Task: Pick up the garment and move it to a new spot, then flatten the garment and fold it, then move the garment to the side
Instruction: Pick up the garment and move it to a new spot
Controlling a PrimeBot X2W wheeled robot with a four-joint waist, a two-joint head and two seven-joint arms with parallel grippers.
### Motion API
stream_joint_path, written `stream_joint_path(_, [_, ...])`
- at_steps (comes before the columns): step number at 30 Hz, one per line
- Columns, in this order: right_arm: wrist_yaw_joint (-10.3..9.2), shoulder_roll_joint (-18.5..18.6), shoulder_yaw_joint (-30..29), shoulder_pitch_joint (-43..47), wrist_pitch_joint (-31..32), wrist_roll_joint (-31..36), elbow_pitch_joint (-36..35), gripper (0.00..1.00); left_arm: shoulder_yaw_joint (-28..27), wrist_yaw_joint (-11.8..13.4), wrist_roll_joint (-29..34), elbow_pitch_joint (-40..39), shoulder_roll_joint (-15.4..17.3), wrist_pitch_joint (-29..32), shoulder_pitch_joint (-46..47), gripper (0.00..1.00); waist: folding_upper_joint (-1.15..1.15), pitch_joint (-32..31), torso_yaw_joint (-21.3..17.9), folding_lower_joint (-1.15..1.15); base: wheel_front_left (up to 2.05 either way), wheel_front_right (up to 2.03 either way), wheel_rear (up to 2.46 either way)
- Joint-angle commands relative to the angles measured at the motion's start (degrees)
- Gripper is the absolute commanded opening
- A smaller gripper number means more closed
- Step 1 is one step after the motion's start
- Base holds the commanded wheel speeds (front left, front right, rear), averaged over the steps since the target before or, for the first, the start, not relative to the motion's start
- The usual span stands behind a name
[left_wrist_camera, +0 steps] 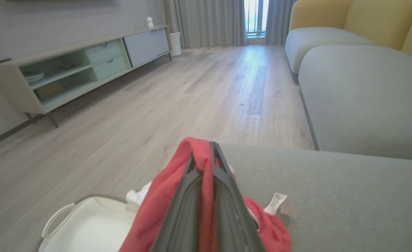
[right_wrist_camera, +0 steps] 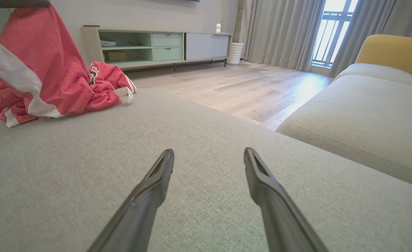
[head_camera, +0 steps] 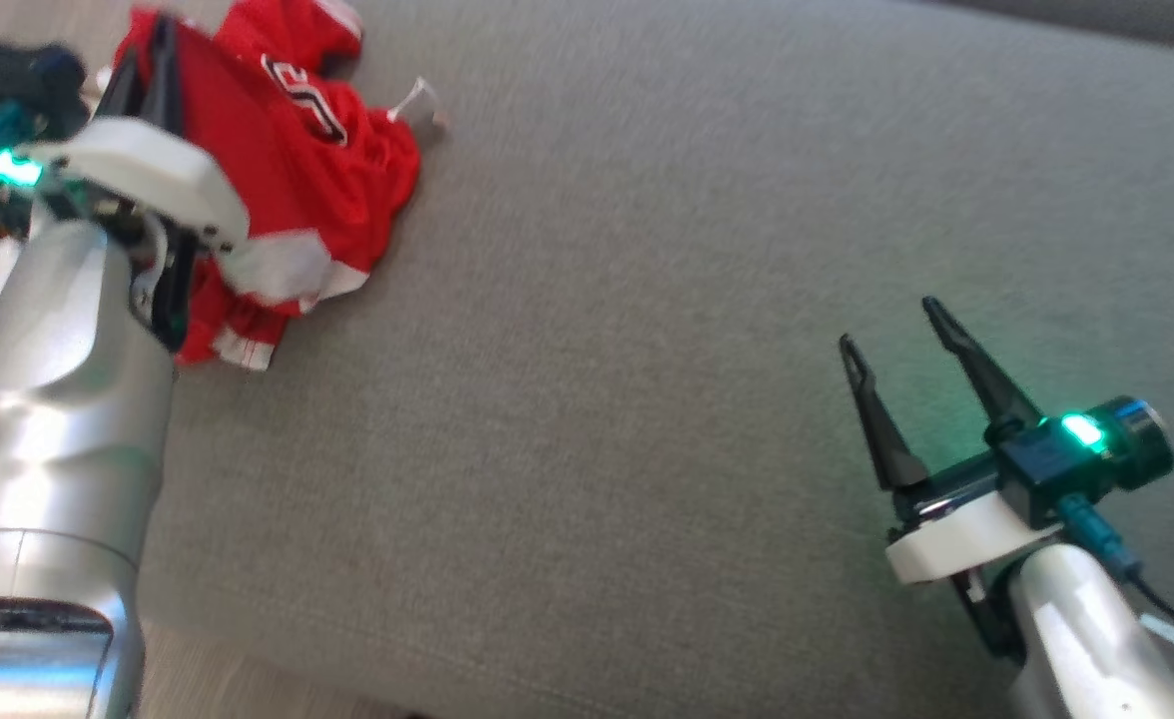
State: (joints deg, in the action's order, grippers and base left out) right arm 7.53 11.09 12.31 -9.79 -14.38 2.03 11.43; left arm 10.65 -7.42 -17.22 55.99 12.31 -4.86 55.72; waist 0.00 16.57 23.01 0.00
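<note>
The garment [head_camera: 288,170] is a red jersey with white bands and a black and white logo, bunched at the far left of the grey cushion [head_camera: 647,350]. My left gripper [head_camera: 153,40] is shut on a fold of it and lifts that part up; the left wrist view has red cloth [left_wrist_camera: 206,164] pinched between the two dark fingers. From the right wrist camera the garment [right_wrist_camera: 52,80] hangs from above at the far left, its lower part resting on the cushion. My right gripper [head_camera: 891,322] stands open at the lower right, just above bare cushion, with nothing between its fingers [right_wrist_camera: 160,171].
A white basket [left_wrist_camera: 83,224] sits on the wooden floor [left_wrist_camera: 209,87] beside the cushion's left end. My left wrist camera shows at the head view's top left. A low media cabinet [right_wrist_camera: 157,45] lines the wall. More sofa sections [right_wrist_camera: 360,115] stand to the right.
</note>
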Motion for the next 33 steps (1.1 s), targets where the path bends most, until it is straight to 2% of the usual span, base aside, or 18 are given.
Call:
stream_joint_path(1, [-0.04,-0.57,1.00,0.63,-0.62,-0.34,-1.48,1.00,-0.50,-0.05,-0.47,-2.45,3.78,-0.63,2.48,0.00,0.00,-3.73,-2.05,0.00,0.00,0.00,0.00])
stream_joint_path(5, [-0.04,-3.19,0.63,2.18,-0.62,-0.81,-1.14,1.00,4.72,-0.06,-3.50,-9.10,5.56,-0.60,3.53,0.00,0.00,-8.38,-4.97,0.00,0.00,0.00,0.00])
stream_joint_path(9, [-0.04,-5.33,0.64,3.63,-0.62,-0.99,-1.15,1.00,9.07,-0.06,-6.51,-16.92,8.28,1.25,4.13,0.00,0.00,-12.30,-9.56,0.00,0.00,0.00,0.00])
stream_joint_path(11, [-0.04,-6.46,1.31,4.27,-0.62,-0.63,-1.44,1.00,11.01,-0.06,-9.83,-22.82,9.42,3.30,3.90,0.00,0.00,-14.40,-13.98,0.00,0.00,0.00,0.00])
stream_joint_path(17, [-0.04,-7.89,1.64,4.94,-0.62,-2.23,-2.77,1.00,11.34,-0.06,-14.85,-30.57,10.71,6.37,1.70,0.00,0.00,-16.63,-23.69,0.00,0.00,0.00,0.00])
stream_joint_path(22, [-0.04,-8.15,1.45,5.10,-0.62,-2.75,-3.83,1.00,12.20,0.40,-16.98,-35.05,8.94,8.34,-1.59,0.00,0.00,-16.75,-31.18,0.00,0.00,0.00,0.00])
stream_joint_path(26, [-0.04,-8.19,1.33,5.23,-0.62,-2.78,-4.43,1.00,14.49,1.66,-16.83,-36.76,6.19,8.37,-5.13,0.00,0.00,-15.99,-35.99,0.00,0.00,0.00,0.00])
stream_joint_path(33, [-0.04,-8.20,1.59,5.22,-0.62,-3.88,-5.86,1.00,21.96,2.86,-14.60,-31.29,-0.75,6.40,-13.33,0.00,0.00,-13.35,-41.63,0.00,0.00,0.00,0.00])
